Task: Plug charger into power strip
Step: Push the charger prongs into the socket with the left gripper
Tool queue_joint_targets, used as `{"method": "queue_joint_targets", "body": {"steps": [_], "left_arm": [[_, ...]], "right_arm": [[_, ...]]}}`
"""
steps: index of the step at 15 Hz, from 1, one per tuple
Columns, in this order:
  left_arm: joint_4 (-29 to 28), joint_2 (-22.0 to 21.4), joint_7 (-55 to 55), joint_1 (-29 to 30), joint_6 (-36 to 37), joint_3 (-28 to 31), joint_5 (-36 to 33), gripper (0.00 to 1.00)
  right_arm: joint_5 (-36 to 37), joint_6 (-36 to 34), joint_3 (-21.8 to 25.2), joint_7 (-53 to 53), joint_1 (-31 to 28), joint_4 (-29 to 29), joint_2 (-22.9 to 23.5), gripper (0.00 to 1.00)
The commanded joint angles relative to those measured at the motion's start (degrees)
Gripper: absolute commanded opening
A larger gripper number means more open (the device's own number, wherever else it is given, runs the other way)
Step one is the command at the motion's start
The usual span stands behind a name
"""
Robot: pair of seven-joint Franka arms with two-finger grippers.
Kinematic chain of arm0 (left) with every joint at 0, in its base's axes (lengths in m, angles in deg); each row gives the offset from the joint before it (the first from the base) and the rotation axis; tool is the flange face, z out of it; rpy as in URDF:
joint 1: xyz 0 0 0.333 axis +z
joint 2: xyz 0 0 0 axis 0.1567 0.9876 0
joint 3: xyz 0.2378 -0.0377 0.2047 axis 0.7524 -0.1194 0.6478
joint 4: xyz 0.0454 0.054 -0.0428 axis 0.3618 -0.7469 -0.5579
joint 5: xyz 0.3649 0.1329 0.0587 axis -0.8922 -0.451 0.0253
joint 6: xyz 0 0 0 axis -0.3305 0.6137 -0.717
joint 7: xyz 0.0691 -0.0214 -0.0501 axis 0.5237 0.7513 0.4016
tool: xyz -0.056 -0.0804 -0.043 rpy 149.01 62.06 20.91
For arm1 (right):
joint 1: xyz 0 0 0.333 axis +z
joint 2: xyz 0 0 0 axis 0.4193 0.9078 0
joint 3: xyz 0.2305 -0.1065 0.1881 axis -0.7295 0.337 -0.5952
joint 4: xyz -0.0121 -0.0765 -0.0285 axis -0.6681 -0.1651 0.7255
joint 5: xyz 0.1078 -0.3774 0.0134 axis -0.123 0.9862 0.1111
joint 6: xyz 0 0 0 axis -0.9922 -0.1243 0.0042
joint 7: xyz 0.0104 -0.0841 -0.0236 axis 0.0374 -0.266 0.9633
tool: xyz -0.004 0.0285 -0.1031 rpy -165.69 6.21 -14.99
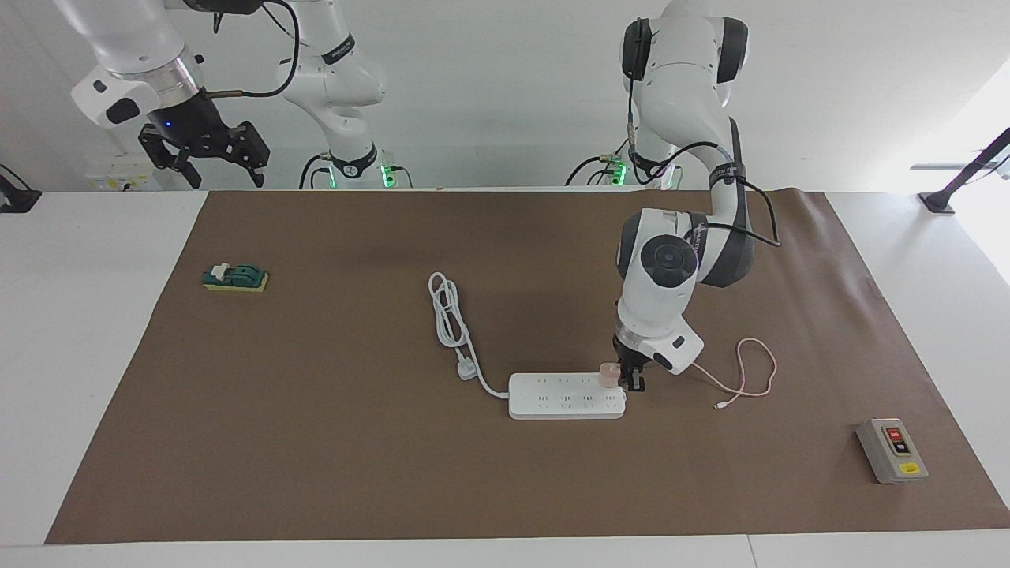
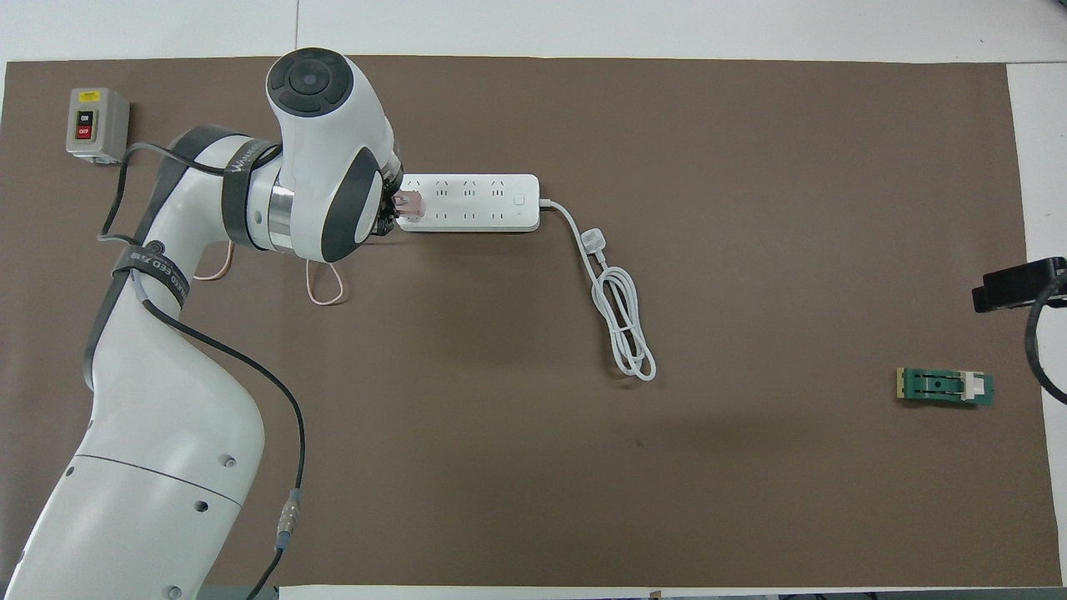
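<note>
upper left of the facing view: right gripper [image 1: 207,150] hangs in the air above the table's edge at the right arm's end, fingers spread, holding nothing; this arm waits.
centre, low in the facing view: power strip [image 1: 564,396] lies flat on the brown mat [image 1: 316,442], long axis running across the frame, its thick white cord [image 1: 451,319] coiled up-frame of its left end.
right end of the strip: charger [image 1: 607,375] stands on the outlet row nearer to the robots, at the end toward the left arm's side; whether its prongs are fully seated i cannot tell.
just right of the charger: left gripper [image 1: 629,380] is down at the strip's end, fingers pressed in on the charger, pinching it from the side.
key relation: the charger sits directly over the socket, so the remaining travel looks straight down into the strip, across its long axis; the left arm is the nearer one by far.
right of the gripper: pink cable [image 1: 746,371] trails loose on the mat in a loop, slack, apart from the strip.
overhead view, upper left quarter: the charger [image 2: 409,202] shows at the strip's [image 2: 483,202] end, half under the left arm's wrist.
</note>
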Motion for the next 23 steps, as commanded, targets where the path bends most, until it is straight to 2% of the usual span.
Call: {"method": "queue_joint_targets", "body": {"steps": [1, 17, 23], "left_arm": [[-3.92, -1.61, -1.14, -1.11, -0.82, 0.71, -1.13, 0.00], [-4.45, -1.97, -1.23, -1.63, -1.00, 0.63, -1.13, 0.00], [-7.08, -1.70, -1.40, -1.63, -4.68, 0.71, -1.13, 0.00]], "right_arm": [[-0.41, -0.67, -0.77, 1.09, -1.42, -0.32, -0.63, 1.00], [-0.41, -0.67, -0.77, 1.09, -1.42, -0.32, -0.54, 1.00], [-0.41, -0.67, -0.77, 1.09, -1.42, -0.32, -0.54, 1.00]]}}
